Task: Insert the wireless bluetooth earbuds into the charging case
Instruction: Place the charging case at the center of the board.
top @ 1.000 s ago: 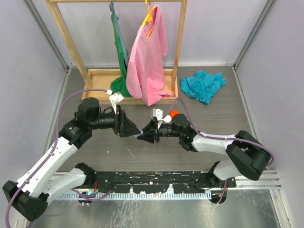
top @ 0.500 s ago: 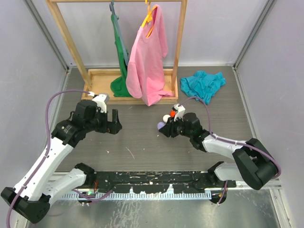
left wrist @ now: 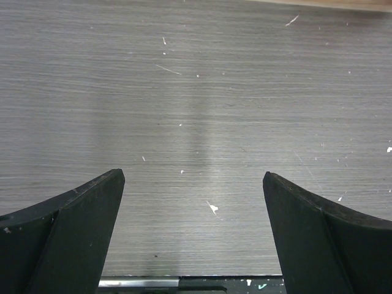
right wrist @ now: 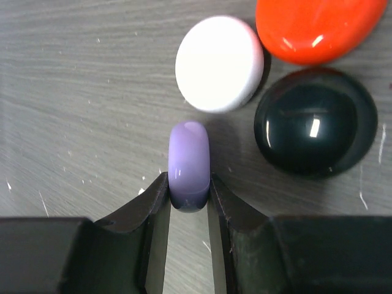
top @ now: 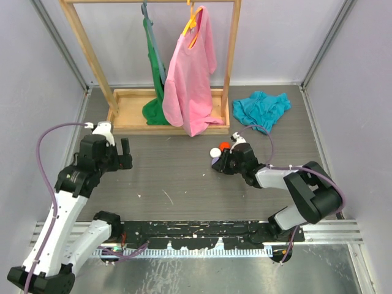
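Note:
My right gripper [right wrist: 188,184] is shut on a smooth lilac case [right wrist: 188,162], held on edge and low over the table. Just beyond it lie a closed round white case [right wrist: 218,63], a red case [right wrist: 318,27] and a black case [right wrist: 314,120]. In the top view the right gripper [top: 219,164] sits beside the white case [top: 215,152] and the red case [top: 225,146]. My left gripper [left wrist: 193,176] is open and empty over bare table at the left [top: 124,153]. No stemmed earbuds show in any view.
A wooden clothes rack [top: 173,110] with a pink shirt [top: 190,73] and a green garment [top: 153,55] stands at the back. A teal cloth [top: 261,109] lies at the back right. Small white scraps [left wrist: 211,208] dot the table.
The two grippers met at the table's middle around the lilac case. The left arm has since drawn back left and open. The right gripper carried the case right, down beside the other cases.

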`<state>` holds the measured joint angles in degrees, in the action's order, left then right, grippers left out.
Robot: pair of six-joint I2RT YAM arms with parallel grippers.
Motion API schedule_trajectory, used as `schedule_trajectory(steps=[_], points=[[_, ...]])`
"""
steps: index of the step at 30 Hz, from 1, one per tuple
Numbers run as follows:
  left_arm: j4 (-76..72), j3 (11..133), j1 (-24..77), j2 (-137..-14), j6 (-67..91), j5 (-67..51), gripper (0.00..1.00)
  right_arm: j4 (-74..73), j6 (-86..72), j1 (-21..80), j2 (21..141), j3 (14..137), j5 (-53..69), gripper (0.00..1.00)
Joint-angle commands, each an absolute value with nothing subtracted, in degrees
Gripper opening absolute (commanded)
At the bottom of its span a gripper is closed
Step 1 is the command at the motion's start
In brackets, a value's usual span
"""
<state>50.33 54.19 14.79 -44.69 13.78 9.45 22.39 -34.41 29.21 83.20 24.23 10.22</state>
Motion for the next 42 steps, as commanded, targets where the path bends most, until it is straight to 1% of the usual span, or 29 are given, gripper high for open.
schedule_trajectory(steps=[1,3,7,11,15,18,19,23,27,29,32,34,38,42], points=[[45.42,52.83,14.23,-39.76,12.13,11.83,0.98,25.02,-37.71,28.95,86.89,28.81,8.86,0.18],[45.42,52.80,14.24,-38.99,11.96,12.46,0.98,24.81,-38.88,28.92,87.44,29.26,8.33,0.26],[45.78,52.84,14.21,-38.06,11.94,12.86,0.98,19.90,-39.80,28.92,85.16,28.66,4.86,0.48],[45.55,52.52,14.24,-36.06,11.89,12.08,0.98,15.75,-39.67,28.92,79.51,26.51,2.23,0.69],[45.27,52.81,14.24,-33.73,12.14,10.29,0.98,10.93,-38.93,28.79,72.66,25.66,1.71,0.83],[46.28,53.92,14.16,-31.58,13.79,8.66,0.98,5.51,-36.28,28.74,65.67,26.60,2.01,0.98],[46.87,54.29,14.17,-30.72,14.57,7.97,0.98,3.07,-34.94,28.74,62.35,27.31,1.41,1.00],[49.44,54.99,14.19,-25.99,17.82,5.86,0.98,-7.41,-30.71,28.74,50.27,30.66,-4.59,1.00],[50.86,54.57,14.23,-21.05,20.01,5.86,0.98,-12.61,-25.27,28.74,37.18,32.35,-10.38,1.00],[50.78,54.02,14.18,-18.94,20.37,6.12,0.98,-16.12,-22.76,28.74,32.46,35.10,-14.20,1.00],[49.86,52.56,14.19,-15.81,20.57,7.08,0.98,-22.52,-18.25,28.74,29.38,40.06,-19.10,1.00],[48.78,50.44,14.20,-13.90,20.64,8.44,0.98,-24.06,-14.82,28.74,28.42,41.34,-20.27,1.00],[47.54,46.84,14.18,-11.61,20.52,9.57,0.98,-24.10,-12.05,28.74,27.23,40.40,-23.40,1.00],[45.91,46.10,14.23,-12.46,19.63,7.81,0.98,-23.40,-11.63,28.74,27.64,40.50,-22.86,1.00]])
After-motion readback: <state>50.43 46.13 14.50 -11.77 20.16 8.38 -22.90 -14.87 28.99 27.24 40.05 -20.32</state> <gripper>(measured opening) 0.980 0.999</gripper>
